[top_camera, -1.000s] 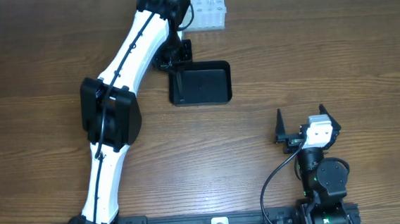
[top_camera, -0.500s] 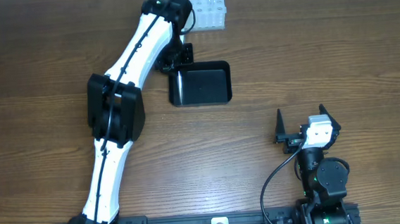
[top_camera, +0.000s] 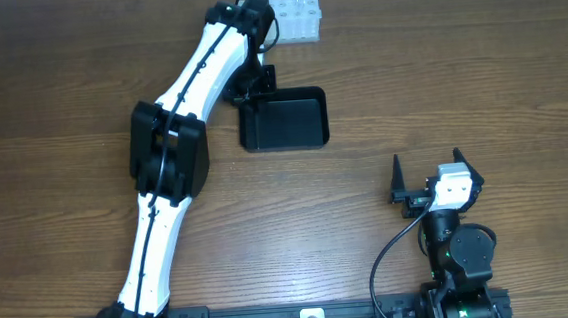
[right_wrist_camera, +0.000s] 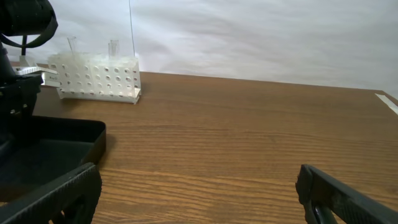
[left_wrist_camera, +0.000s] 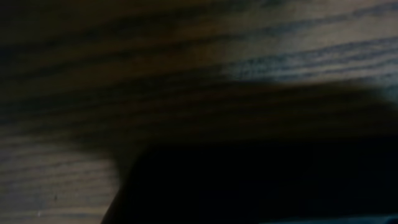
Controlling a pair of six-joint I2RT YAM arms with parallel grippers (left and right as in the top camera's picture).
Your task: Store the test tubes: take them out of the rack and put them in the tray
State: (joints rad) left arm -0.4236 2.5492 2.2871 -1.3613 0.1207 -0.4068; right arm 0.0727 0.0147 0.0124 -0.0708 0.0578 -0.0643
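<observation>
Rack at the far edge, tray just in front of it, left arm at the tray's far left corner.
I see the white rack (top_camera: 294,20) with test tubes (right_wrist_camera: 113,47) standing in it, and the black tray (top_camera: 292,126) shows a plain floor. The left gripper (top_camera: 250,91) sits low at the tray's left rim, and I cannot tell its grip. The right gripper (top_camera: 428,175) is spread wide at near right, well apart from the tray across open table (top_camera: 499,74).
</observation>
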